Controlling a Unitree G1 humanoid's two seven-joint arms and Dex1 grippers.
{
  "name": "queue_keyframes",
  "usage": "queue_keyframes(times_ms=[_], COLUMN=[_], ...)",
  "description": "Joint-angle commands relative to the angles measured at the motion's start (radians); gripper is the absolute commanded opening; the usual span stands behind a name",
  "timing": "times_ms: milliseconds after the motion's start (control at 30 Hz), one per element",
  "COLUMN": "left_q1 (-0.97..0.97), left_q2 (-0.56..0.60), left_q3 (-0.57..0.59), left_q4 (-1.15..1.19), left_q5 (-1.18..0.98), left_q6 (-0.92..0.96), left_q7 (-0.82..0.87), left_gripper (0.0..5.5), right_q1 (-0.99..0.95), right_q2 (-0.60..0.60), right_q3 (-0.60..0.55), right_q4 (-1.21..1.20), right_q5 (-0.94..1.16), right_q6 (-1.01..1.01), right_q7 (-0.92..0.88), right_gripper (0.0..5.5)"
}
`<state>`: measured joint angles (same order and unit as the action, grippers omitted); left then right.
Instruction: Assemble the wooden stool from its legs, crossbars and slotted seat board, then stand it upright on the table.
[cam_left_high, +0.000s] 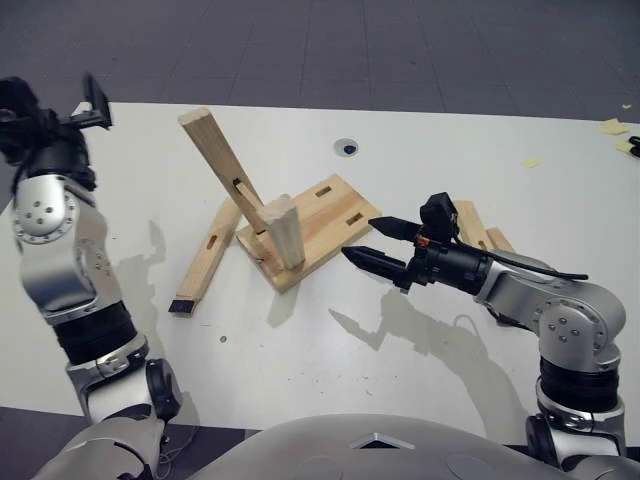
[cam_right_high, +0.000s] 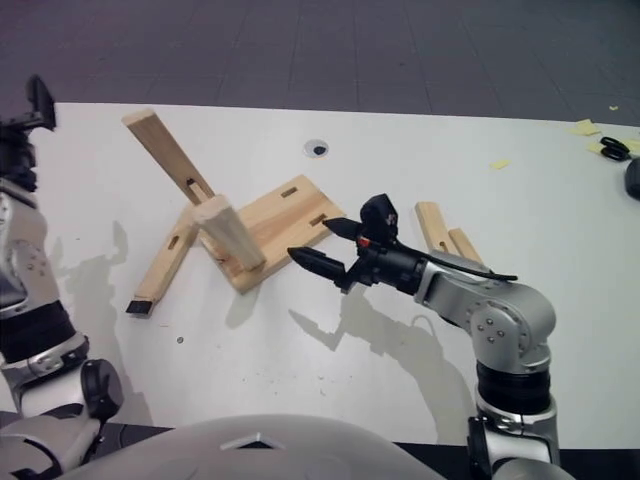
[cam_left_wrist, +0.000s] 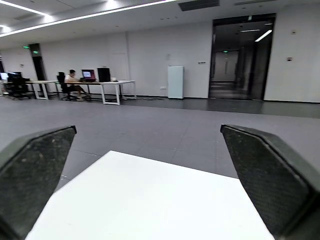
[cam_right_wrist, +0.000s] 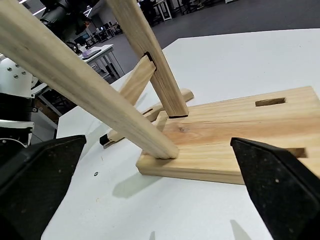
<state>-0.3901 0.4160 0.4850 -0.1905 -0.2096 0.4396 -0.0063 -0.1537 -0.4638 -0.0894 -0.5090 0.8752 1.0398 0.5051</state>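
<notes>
The slotted seat board (cam_left_high: 325, 215) lies flat mid-table with two legs stuck in it. One long leg (cam_left_high: 222, 165) leans away to the left, and a shorter-looking leg (cam_left_high: 285, 232) points toward me; a crossbar (cam_right_wrist: 138, 81) joins them. Left of the board, a loose slotted leg (cam_left_high: 205, 255) with a black foot lies on the table. Two more wooden pieces (cam_left_high: 478, 228) lie behind my right arm. My right gripper (cam_left_high: 362, 238) hovers open just right of the board's near corner, holding nothing. My left gripper (cam_left_wrist: 148, 128) is raised high at the table's far left, open and empty.
A round black grommet (cam_left_high: 347, 148) sits in the white table (cam_left_high: 300, 340) behind the board. Yellow paper scraps (cam_left_high: 612, 127) and a dark object (cam_right_high: 632, 175) lie at the far right edge. The table's near half is bare.
</notes>
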Motion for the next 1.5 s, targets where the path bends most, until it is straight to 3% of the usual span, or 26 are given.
queue_keyframes(times_ms=[33,167,233,367,667,833,1100,1300,1500], left_q1=[0.013,0.158,0.265,0.324,0.422,0.357,0.263,-0.08,-0.251], left_q2=[0.001,0.019,0.059,0.113,0.238,0.321,0.44,0.387,0.316], left_q3=[-0.004,-0.017,0.064,0.157,0.006,-0.088,-0.392,-0.546,-0.606], left_q4=[-0.001,-0.176,-0.287,-0.397,-0.554,-0.501,-0.362,0.185,0.509], left_q5=[-0.035,-0.338,-0.625,-1.101,-1.295,-1.046,-0.458,0.025,0.212], left_q6=[-0.003,0.135,0.253,0.349,0.393,0.353,0.128,-0.291,-0.545], left_q7=[-0.035,-0.317,-0.45,-0.488,-0.489,-0.469,-0.622,-0.543,-0.512], left_gripper=[5.38,5.38,5.38,5.38,5.38,5.38,5.38,5.38,5.38], right_q1=[-0.05,-0.083,-0.084,-0.07,-0.081,-0.089,-0.098,-0.116,-0.132], right_q2=[-0.027,0.015,0.03,0.04,0.04,0.061,0.09,0.104,0.064], right_q3=[0.032,0.033,0.007,-0.04,-0.055,-0.083,-0.076,-0.051,0.045], right_q4=[0.134,0.214,0.223,0.219,0.243,0.231,0.225,0.229,0.245], right_q5=[-0.182,-0.293,-0.28,-0.252,-0.242,-0.219,-0.212,-0.229,-0.322], right_q6=[-0.125,-0.212,-0.214,-0.206,-0.174,-0.154,-0.153,-0.161,-0.218], right_q7=[-0.053,-0.125,-0.125,-0.126,-0.127,-0.143,-0.159,-0.161,-0.119], right_gripper=[5.4,5.4,5.4,5.4,5.4,5.4,5.4,5.4,5.4])
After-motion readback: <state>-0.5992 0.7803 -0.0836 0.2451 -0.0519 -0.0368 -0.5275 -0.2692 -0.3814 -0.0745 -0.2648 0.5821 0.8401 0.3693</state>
